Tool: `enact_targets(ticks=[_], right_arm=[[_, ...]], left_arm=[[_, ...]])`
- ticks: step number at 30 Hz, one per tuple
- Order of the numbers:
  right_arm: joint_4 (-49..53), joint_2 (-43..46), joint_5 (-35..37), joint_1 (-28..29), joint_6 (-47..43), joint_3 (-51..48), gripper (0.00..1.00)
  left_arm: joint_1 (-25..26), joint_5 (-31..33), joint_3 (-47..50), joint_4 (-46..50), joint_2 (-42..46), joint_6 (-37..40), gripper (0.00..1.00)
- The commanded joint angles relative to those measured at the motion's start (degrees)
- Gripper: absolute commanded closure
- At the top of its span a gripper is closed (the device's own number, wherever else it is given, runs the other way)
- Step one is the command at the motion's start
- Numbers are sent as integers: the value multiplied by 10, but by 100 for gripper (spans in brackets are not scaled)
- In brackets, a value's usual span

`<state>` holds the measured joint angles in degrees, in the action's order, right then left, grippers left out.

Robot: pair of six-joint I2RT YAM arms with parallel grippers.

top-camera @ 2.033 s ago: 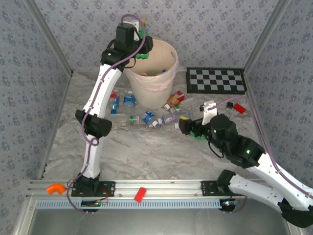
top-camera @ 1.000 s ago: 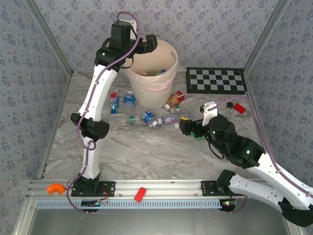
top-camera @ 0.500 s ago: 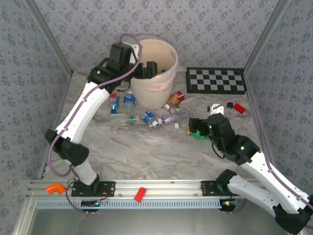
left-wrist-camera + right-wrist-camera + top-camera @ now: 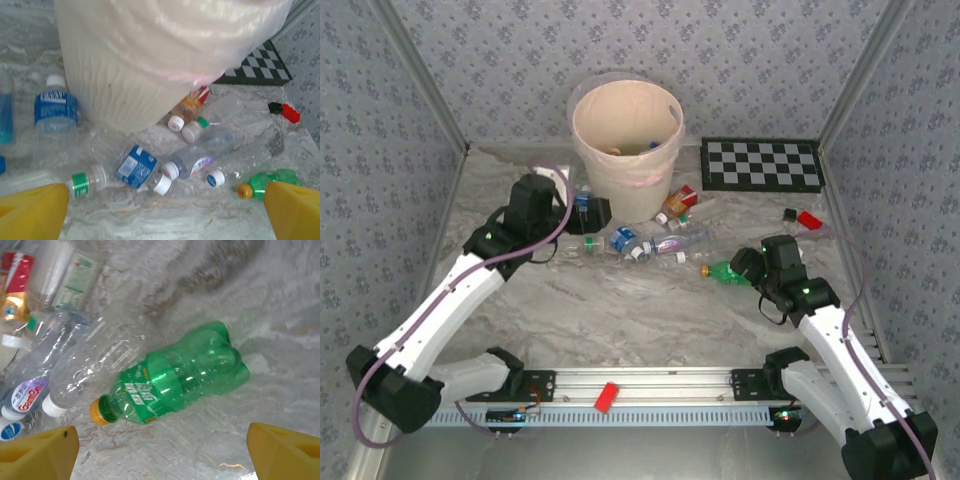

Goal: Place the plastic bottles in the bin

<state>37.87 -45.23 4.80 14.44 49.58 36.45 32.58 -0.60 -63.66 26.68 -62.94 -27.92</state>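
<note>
The right claw [image 4: 160, 455] is spread wide and empty, low over the surface [image 4: 620, 310]. The green bottle [image 4: 172, 377] lies just ahead of it at 12 o'clock, untouched. That bottle lies slantwise, its orange cap toward 8 o'clock and its base toward 2 o'clock, and a clear bottle [image 4: 95, 360] rests against its cap end.

The left claw [image 4: 165, 210] also gapes with nothing in it. It faces a blue-labelled bottle [image 4: 136, 167] at 12 o'clock, 1 of several lying at the foot of the bin [image 4: 125, 80]. In the top view the bin stands at 12 o'clock on the surface.

The risks look like these. A smooth, crushed bottle taken on the slant may squirt out sideways as the fingers close. The clear neighbour may also get pinched along with it. On the left, the crowding near the bin wall could make a finger snag the liner or shove the bin.
</note>
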Motion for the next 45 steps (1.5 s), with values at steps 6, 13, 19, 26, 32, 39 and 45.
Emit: enact_targets(ticks=[6,13,19,26,32,39,45], right_arm=[[-40,-3,-39,-24,149,-42,11],[-101,-31,-57,-30,223,-70,14],[-148,-67,-59,-51,255,-73,15],[-192,-137,-65,-77,277,-72,21],[-239,-197,-86,-93,293,-77,22],[-272,-248,-108,-94,292,-79,22],[-285,-279,-121,-91,289,-84,22]], left_arm=[[9,-4,104,-38,104,-36,0],[13,-3,168,-35,163,-50,0],[13,2,188,-20,182,-59,0],[13,7,205,-16,197,-63,0],[13,9,204,-7,201,-62,0],[13,14,200,-3,200,-65,0],[13,13,201,-5,194,-70,0]])
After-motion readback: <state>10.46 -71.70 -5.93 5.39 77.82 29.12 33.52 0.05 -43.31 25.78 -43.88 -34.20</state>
